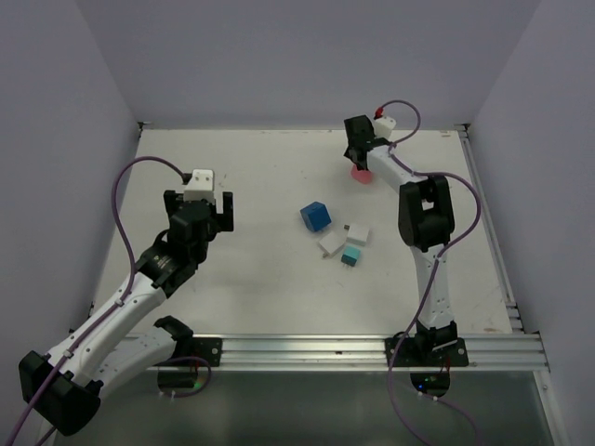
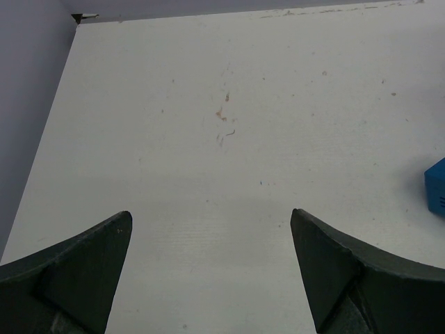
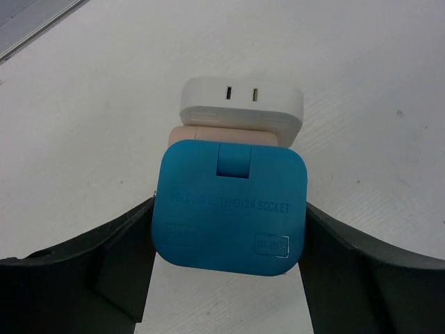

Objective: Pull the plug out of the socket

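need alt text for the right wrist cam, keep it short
A blue square block embossed FOLDING EXTENSION SOCKET sits between the dark fingers of the right gripper, which meet its two sides. Beyond it are a pinkish piece and then a white adapter with two slots, over a white table.

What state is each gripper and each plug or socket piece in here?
left gripper: open, empty.
right gripper: closing on the blue socket.
blue socket: between the closing fingers.
white adapter: joined to the blue socket through a pink piece, not pulled off.
blue cube: loose on the table.
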Motion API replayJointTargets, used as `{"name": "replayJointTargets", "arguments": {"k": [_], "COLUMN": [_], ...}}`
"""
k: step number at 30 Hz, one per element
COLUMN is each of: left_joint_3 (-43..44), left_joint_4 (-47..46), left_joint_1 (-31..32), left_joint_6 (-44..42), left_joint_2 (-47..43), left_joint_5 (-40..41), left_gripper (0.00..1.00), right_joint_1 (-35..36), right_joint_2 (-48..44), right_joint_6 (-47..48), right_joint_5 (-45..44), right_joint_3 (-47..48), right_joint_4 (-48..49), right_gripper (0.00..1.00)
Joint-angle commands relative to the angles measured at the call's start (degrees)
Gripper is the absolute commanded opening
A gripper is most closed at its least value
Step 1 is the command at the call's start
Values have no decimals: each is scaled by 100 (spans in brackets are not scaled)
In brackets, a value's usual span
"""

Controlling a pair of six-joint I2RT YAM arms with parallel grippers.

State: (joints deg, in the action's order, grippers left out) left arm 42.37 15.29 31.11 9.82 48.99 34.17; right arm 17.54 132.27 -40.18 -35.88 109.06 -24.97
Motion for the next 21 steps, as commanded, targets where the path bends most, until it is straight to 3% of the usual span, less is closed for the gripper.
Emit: {"name": "replayJointTargets", "arguments": {"k": [1, 10, 21], "left_joint_3": [-18, -27, -27], "left_joint_4": [-298, -316, -316], "left_joint_1": [-62, -105, -123], "left_joint_6": [-77, -86, -68], "left_joint_2": [-21, -4, -21], "left_joint_5": [-33, -77, -104], "left_gripper": [99, 99, 100], "right_joint_1": [-49, -40, -40], "right_joint_2": [-34, -596, -1871], "right_joint_6": [116, 414, 1662], "right_joint_5": [72, 450, 1626], "right_joint_3": [265, -560, -2151], "right_joint_4": [370, 1020, 2223], "right_gripper": [75, 51, 35]}}
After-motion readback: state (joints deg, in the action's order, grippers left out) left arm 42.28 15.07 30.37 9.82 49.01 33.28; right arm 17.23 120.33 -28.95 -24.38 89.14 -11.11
